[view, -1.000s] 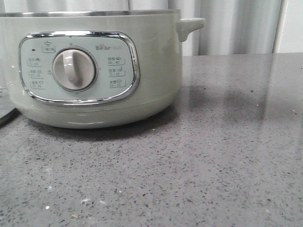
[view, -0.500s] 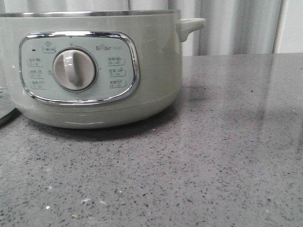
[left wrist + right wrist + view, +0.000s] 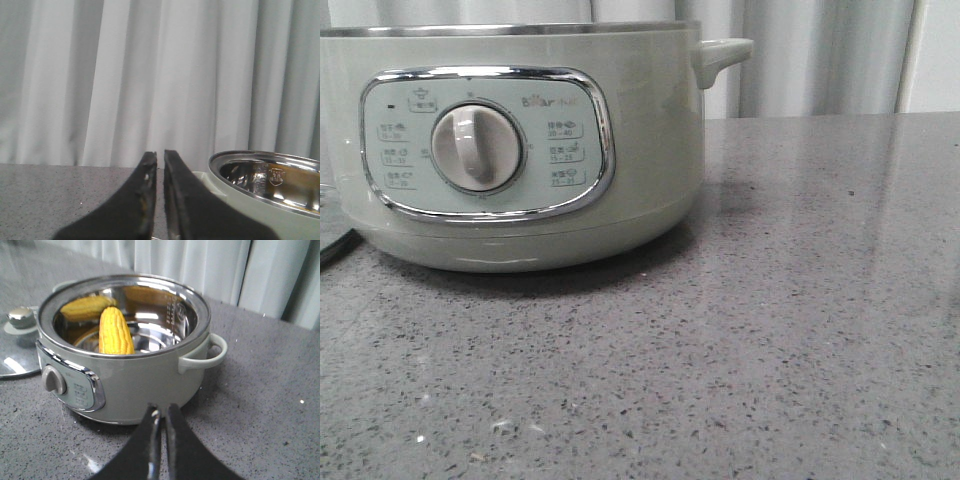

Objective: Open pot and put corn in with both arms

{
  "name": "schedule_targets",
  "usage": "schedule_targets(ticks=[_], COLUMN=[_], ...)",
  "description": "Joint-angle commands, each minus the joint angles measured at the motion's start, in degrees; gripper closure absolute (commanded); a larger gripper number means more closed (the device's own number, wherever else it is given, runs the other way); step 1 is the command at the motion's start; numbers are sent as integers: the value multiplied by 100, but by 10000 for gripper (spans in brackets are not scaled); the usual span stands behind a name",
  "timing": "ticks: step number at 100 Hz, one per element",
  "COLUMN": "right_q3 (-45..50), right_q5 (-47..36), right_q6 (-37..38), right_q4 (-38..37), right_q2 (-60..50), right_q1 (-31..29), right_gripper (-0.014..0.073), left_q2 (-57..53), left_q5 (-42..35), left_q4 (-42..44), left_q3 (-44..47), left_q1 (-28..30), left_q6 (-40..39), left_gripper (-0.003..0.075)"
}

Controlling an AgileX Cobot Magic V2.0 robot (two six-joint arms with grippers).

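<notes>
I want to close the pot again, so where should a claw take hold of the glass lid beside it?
Grip the lid by its knob, coming straight down from above. The lid lies flat on the table beside the pot, and the knob stands up as its only raised part; the glass rim looks too flat to pinch.

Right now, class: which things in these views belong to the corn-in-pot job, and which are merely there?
Job:
pot, open
corn, inside the pot
glass lid, lying on the table beside the pot
left gripper
right gripper

Merely there:
grey table
curtain
</notes>
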Motion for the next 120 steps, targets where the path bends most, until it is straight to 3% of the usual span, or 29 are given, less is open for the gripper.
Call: schedule_targets(ticks=[1, 25, 51, 120], right_q3=[336, 1381, 1772, 1772], right_q5=[-929, -1182, -1113, -1104], right_q6=[-59, -59, -59, -59], right_q4=[-97, -97, -97, -97], right_q2=[-475, -1759, -2712, -2783], right_q1=[-20, -173, -184, -184], right_gripper=[662, 662, 662, 662], left_q2=[57, 57, 57, 57], left_q5=[-316, -316, -316, -369], left_q4=[-52, -62, -152, -166], left_q3=[-192, -192, -192, -46], left_q1=[-51, -51, -51, -51], left_q6=[-50, -50, -50, -50], left_gripper=[741, 741, 741, 741])
